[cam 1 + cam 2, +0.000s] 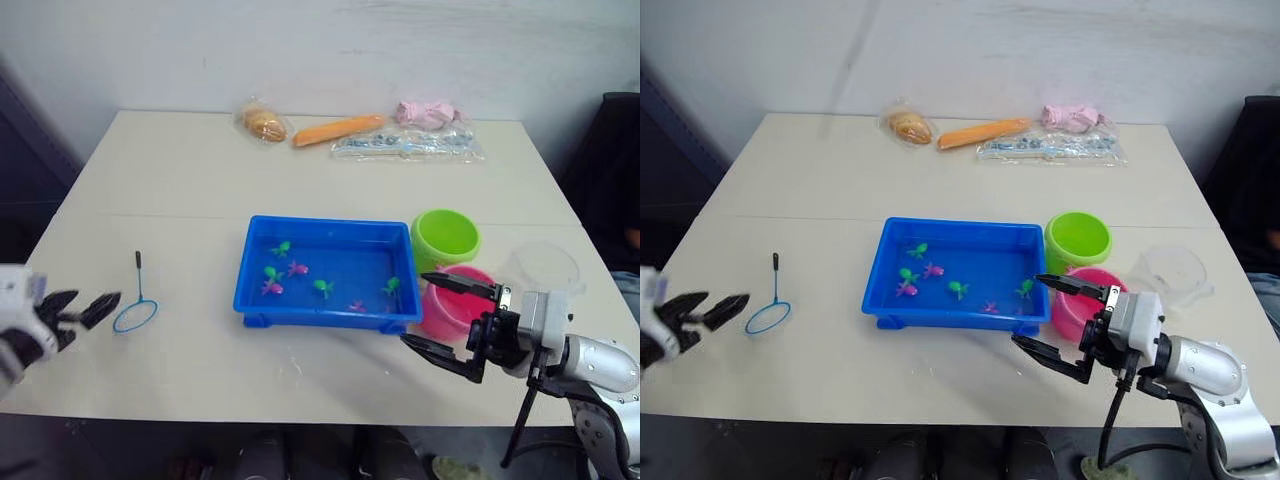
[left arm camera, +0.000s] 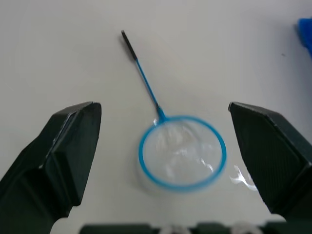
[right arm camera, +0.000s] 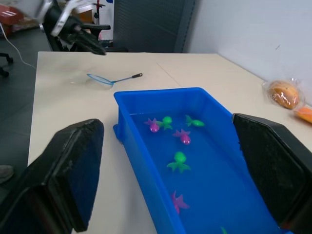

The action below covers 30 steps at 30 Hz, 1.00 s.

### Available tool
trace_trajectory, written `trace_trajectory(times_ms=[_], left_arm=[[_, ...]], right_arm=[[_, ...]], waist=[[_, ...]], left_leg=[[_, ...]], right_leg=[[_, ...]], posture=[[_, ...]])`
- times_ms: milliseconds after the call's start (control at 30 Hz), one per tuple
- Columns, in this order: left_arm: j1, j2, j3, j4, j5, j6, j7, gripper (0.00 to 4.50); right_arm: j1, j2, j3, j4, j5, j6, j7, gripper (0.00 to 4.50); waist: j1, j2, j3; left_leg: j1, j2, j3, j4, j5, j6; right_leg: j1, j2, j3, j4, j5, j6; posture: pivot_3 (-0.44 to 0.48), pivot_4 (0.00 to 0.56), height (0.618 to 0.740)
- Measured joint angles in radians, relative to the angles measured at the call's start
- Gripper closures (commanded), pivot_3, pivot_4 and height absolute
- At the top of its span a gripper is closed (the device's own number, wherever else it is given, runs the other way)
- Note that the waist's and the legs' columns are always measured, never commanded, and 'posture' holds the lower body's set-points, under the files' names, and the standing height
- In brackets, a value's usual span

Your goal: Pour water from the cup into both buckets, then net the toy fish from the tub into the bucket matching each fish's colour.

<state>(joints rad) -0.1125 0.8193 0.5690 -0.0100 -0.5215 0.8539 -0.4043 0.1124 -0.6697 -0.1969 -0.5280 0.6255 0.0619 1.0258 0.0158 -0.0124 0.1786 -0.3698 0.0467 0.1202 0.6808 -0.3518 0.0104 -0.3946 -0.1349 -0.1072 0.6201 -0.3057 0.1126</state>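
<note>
Now your left pincer (image 1: 88, 309) gapes wide just at nine o'clock of the net (image 1: 135, 315) lying flat on the bench (image 1: 180, 190); your right pincer (image 1: 447, 318), also spread, hovers at the tub's (image 1: 325, 316) four o'clock corner.

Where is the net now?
The net lies flat on the table, on the robot's left, between the open left claw and the tub.

Seven toy fish (image 1: 322, 288), two buckets (image 1: 445, 236), one net (image 1: 135, 315).

The pale worktop (image 1: 200, 180) is carrying the blue tub (image 1: 327, 316), net (image 1: 135, 314), green bucket (image 1: 445, 236), pink bucket (image 1: 447, 312), clear cup (image 1: 543, 266) and bagged items (image 1: 408, 145) at the back.
</note>
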Motion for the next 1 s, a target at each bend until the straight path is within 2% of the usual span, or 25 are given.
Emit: trace_trajectory(times_ms=[67,233,500,600,867,900,1000], left_arm=[[-0.115,-0.001,-0.062,0.06,0.028,0.068,0.058,0.0],[-0.251,-0.02,-0.238,0.232,0.133,0.127,0.119,0.0],[-0.4,-0.078,-0.333,0.455,0.229,0.051,0.123,0.0],[-0.45,-0.085,-0.343,0.528,0.25,0.028,0.108,0.83],[-0.473,-0.085,-0.373,0.604,0.296,-0.029,0.034,4.27],[-0.473,-0.088,-0.372,0.604,0.297,-0.031,0.031,4.45],[-0.465,-0.091,-0.349,0.603,0.296,-0.039,0.031,4.45]], right_arm=[[-0.012,-0.005,-0.004,-0.021,0.004,0.009,-0.005,0.03],[-0.014,-0.012,-0.008,-0.041,0.007,0.03,-0.022,0.03],[-0.003,-0.019,-0.022,-0.084,0.007,0.052,-0.059,0.03],[0.001,-0.02,-0.024,-0.093,0.007,0.052,-0.065,0.0],[0.028,-0.019,-0.025,-0.092,-0.01,0.026,-0.065,0.0],[0.031,-0.019,-0.026,-0.092,-0.01,0.024,-0.064,0.0],[0.045,-0.019,-0.027,-0.092,-0.011,0.009,-0.061,0.0]], waist=[[-0.007,0.0,0.0],[-0.019,-0.001,0.0],[-0.01,-0.003,-0.001],[-0.005,-0.003,-0.001],[0.012,0.001,-0.003],[0.011,0.002,-0.003],[0.01,0.002,-0.003]], left_leg=[[0.0,0.001,0.002,0.0,0.0,0.0],[-0.001,0.0,0.005,0.0,0.001,-0.001],[-0.001,0.0,0.005,0.002,0.001,-0.001],[-0.001,-0.001,0.006,0.002,0.002,-0.001],[0.0,-0.002,0.006,0.002,0.003,0.0],[0.0,-0.002,0.006,0.002,0.003,0.001],[0.001,-0.002,0.005,0.002,0.003,0.001]], right_leg=[[-0.001,0.002,0.0,0.0,0.0,0.0],[-0.003,0.005,0.0,0.001,0.0,0.0],[-0.003,0.004,0.0,0.001,0.0,0.0],[-0.003,0.004,0.0,0.002,0.0,0.0],[-0.002,0.002,0.001,0.003,0.001,0.001],[-0.002,0.002,0.001,0.003,0.001,0.001],[-0.001,0.002,0.001,0.003,0.001,0.001]], posture=[[0.0,0.15,0.74],[0.0,0.15,0.74],[0.0,0.15,0.74],[0.0,0.15,0.74],[0.0,0.15,0.74],[0.0,0.15,0.74],[0.0,0.15,0.74]])
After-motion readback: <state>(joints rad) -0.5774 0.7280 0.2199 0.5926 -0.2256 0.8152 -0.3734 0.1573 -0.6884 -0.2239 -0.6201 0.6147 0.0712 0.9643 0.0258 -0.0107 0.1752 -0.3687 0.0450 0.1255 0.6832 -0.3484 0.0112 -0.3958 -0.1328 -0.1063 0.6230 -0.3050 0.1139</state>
